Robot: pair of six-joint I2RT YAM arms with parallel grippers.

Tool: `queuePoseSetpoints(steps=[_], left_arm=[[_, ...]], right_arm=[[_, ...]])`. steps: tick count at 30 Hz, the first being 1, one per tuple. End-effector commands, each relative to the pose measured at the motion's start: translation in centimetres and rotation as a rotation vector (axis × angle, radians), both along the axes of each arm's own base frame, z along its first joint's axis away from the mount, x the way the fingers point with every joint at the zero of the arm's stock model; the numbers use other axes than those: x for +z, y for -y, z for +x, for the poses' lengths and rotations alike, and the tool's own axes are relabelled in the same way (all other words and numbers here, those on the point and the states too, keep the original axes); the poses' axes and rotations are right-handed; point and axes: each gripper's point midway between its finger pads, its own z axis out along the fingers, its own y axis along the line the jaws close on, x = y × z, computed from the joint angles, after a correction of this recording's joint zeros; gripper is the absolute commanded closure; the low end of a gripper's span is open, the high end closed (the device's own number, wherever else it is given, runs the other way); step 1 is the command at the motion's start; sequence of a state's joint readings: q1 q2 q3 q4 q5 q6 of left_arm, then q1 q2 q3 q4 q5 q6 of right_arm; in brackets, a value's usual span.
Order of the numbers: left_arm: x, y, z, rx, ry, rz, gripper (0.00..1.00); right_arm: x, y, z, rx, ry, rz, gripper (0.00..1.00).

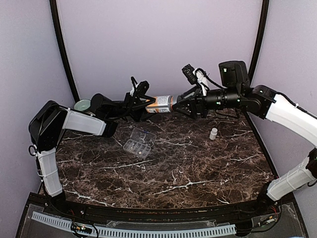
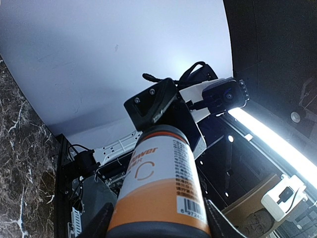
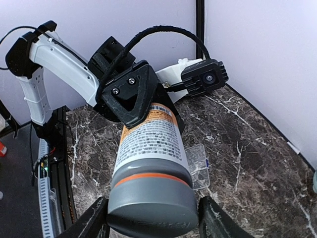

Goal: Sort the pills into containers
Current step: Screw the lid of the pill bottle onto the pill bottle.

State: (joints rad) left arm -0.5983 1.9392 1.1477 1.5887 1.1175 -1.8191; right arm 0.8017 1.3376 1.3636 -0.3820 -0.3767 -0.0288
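Note:
An orange-and-white pill bottle (image 1: pixel 159 104) with a grey cap (image 3: pixel 153 198) hangs level above the back of the table, between the two arms. My left gripper (image 1: pixel 145 105) is shut on its base end, a finger on each side (image 2: pixel 158 225). My right gripper (image 1: pixel 181 105) is open, its jaws straddling the grey cap (image 3: pixel 153 220) with a thin gap showing on the right side. The containers are one clear organizer box (image 1: pixel 139 141) lying on the marble below the bottle, lid open, partly seen past the cap (image 3: pixel 202 166). No pills show.
A small white vial (image 1: pixel 213 133) stands on the marble table (image 1: pixel 198 173) right of centre. A pale green bowl (image 1: pixel 82 105) sits at the back left behind the left arm. Purple walls and black frame poles close in the back and sides.

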Motion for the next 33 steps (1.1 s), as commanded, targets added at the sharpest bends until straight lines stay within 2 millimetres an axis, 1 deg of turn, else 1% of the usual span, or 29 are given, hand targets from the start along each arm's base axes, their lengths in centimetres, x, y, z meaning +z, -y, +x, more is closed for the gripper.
queuePoseSetpoints(steps=[1,4,9,12,16,22,23,25,31,33], left_arm=[[2.4,-0.3,-1.2,-0.017,0.103,-0.062,1.00],[2.3,-0.2,-1.4,-0.025,0.107,-0.058,1.00],[2.3,-0.2,-1.4,-0.024,0.117,-0.058,1.00],[2.5,-0.2,-1.4,-0.020,0.129,-0.066,1.00],[3.0,-0.3,-1.4,-0.016,0.149,-0.082,1.00],[3.6,-0.3,-1.8,-0.024,0.195,-0.077,1.00],[3.6,0.1,-2.3,-0.032,0.204,-0.075,1.00],[3.7,0.5,-2.9,-0.035,0.224,-0.072,1.00],[4.1,0.9,-3.3,0.011,0.300,-0.050,1.00],[4.4,1.2,-3.4,0.038,0.363,-0.043,1.00]], right_arm=[[1.4,-0.7,-0.3,0.026,0.027,0.024,0.45],[1.5,-1.0,-0.4,0.034,0.020,0.025,0.59],[1.7,-1.2,-0.5,0.041,-0.011,0.026,0.70],[1.6,-1.4,-0.7,0.051,-0.040,0.027,0.72],[1.5,-1.7,-0.9,0.060,-0.092,0.049,0.72],[1.4,-2.5,-0.8,0.064,-0.239,0.085,0.73],[1.4,-2.6,-0.8,0.064,-0.266,0.097,0.73],[1.6,-2.6,-0.6,0.059,-0.318,0.125,0.73],[1.7,-2.6,0.7,0.003,-0.500,0.213,0.74],[1.6,-2.8,0.9,-0.004,-0.567,0.239,0.74]])
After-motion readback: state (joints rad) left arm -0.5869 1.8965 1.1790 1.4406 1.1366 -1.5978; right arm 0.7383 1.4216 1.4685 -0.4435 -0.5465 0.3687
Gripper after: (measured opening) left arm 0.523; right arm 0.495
